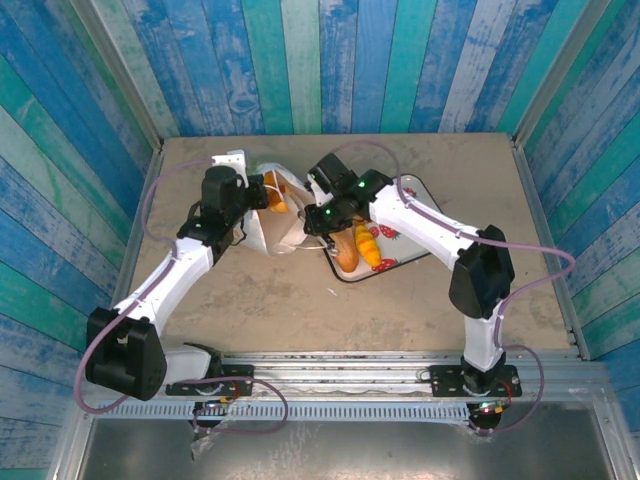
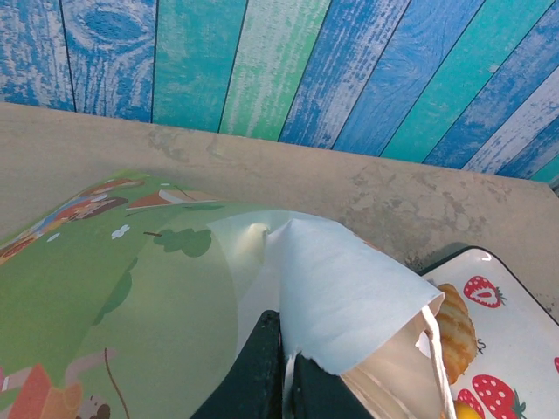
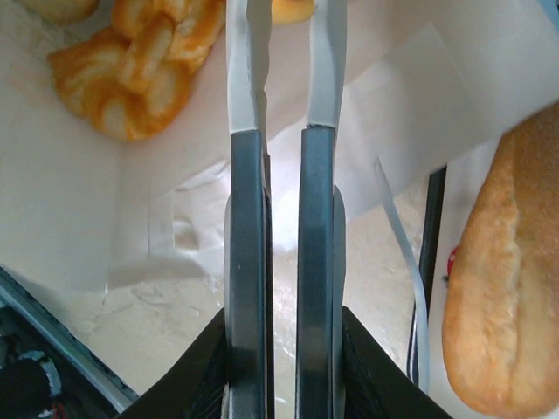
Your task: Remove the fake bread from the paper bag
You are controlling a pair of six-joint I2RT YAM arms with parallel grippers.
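1. Table (image 1: 250,290): open room on the near side and far right. The work is crowded at the centre, between the two arms.
2. Paper bag (image 1: 262,228): sits left of centre, tipped, with its mouth toward the tray (image 2: 524,340) just beside it. Its printed green face is toward the left wrist camera.
3. Left gripper (image 2: 281,367): jaws pressed together on the bag's white upper edge, holding the mouth up and open.
4. Right gripper (image 3: 285,52): it is the nearer arm to the fake bread, reaching inside the bag mouth from the tray side. The jaws are partly closed, with about a finger's width between them.
5. Loaf (image 3: 511,279): already out of the bag, on the tray to the right of the jaws. Its long axis runs roughly parallel to the fingers.
6. Croissant (image 3: 131,74): lies inside the bag on the white paper, ahead and left of the jaws and apart from them. Its long axis slants across the fingers' line.
7. Orange piece (image 3: 293,7): sits right at the fingertips. I cannot tell whether it is pinched or just beyond them.
8. Judgement: the next move is to draw out the orange piece at the fingertips. The paper walls are close on the left and a cord handle (image 3: 397,244) lies on the right, so the way out is straight back toward the tray.
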